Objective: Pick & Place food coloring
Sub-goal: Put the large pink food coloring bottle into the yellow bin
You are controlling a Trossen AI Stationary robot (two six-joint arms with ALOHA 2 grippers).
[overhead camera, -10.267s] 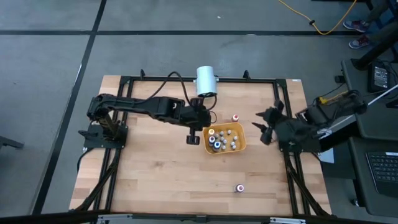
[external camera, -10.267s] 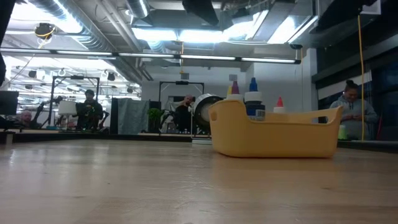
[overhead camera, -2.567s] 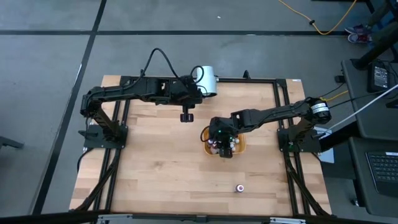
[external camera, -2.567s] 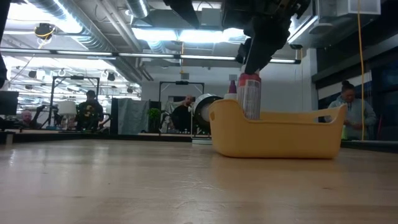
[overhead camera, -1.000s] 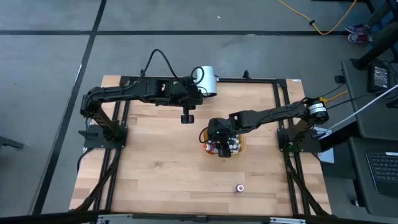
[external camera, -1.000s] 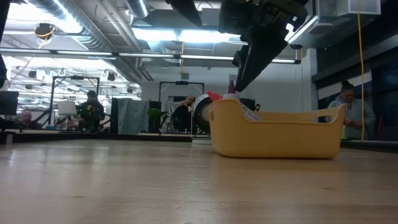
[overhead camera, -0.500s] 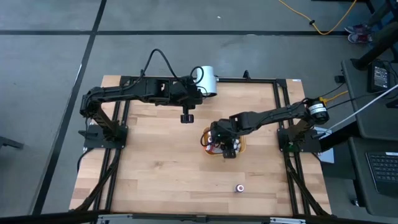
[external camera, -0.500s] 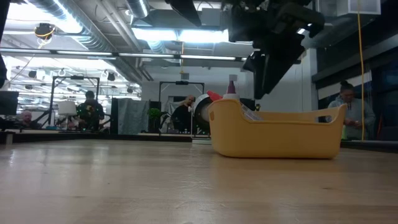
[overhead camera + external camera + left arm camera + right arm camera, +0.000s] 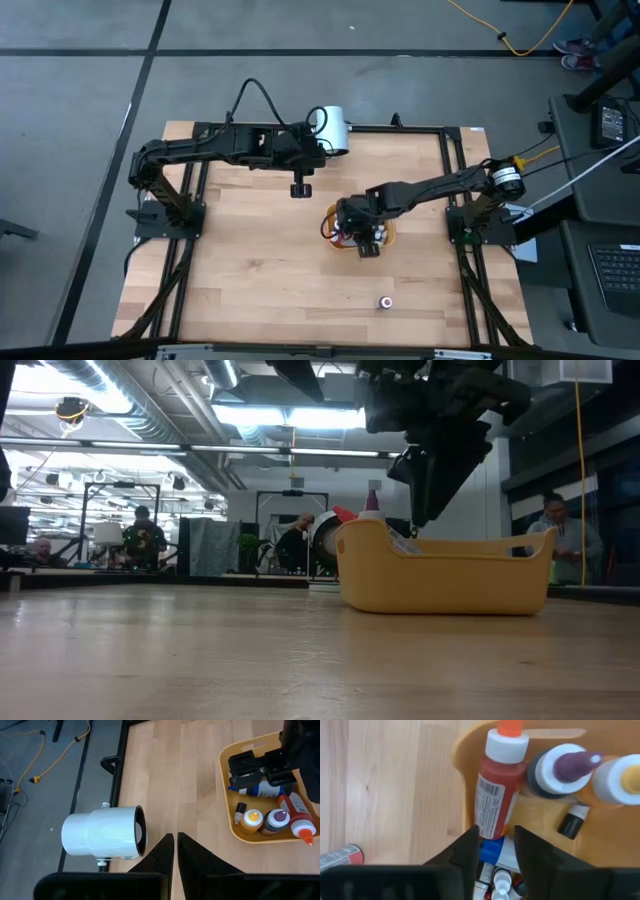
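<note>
Right wrist view: the right gripper's [image 9: 494, 840] fingers [image 9: 465, 850] stand part-open over the yellow tray [image 9: 535, 827] with nothing between them; just past the tips lie a blue-bodied bottle [image 9: 492, 851] and a red bottle [image 9: 496, 790] leaning on the tray's wall.
Food coloring: most bottles sit in the tray, a purple-capped one [image 9: 560, 770] and an orange one [image 9: 617, 780] upright; one stray [image 9: 385, 301] lies on the table [image 9: 250, 290] well apart, toward the front edge.
Just changed: a second ago this gripper already hung over the same part of the tray; it has shifted only a little and its fingers have drawn narrower. I'd judge the red bottle is delivered and the arm is clearing off.
Against the earliest frame: the stray beside the tray's far edge is gone from the wood, so one piece less to fetch.
Left gripper [image 9: 175, 851]: pinched shut, empty, parked near the white cylinder [image 9: 102, 839].
Left to do: likely the front stray.
</note>
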